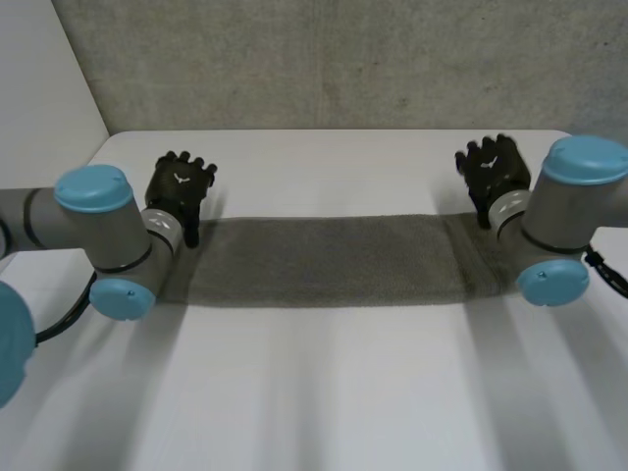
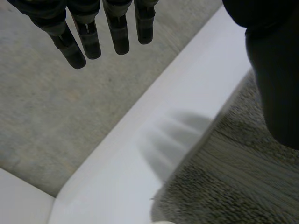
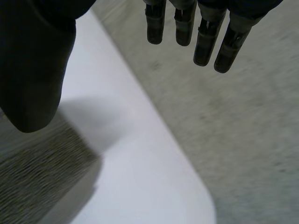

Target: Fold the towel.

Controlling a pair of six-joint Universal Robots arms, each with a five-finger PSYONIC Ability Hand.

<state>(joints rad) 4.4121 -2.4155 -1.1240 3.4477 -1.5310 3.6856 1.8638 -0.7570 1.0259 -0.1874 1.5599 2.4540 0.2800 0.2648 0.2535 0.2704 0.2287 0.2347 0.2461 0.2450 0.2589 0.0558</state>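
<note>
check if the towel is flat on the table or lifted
Flat: the towel lies as a long strip on the table; left hand and right hand are open, gripping nothing.

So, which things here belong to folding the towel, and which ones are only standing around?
Belong to the job:
- grey towel, lying as a long strip
- left hand, open, near one end of the towel
- right hand, open, near the other end

Only there:
- white table under the towel
- grey wall behind the table
</note>
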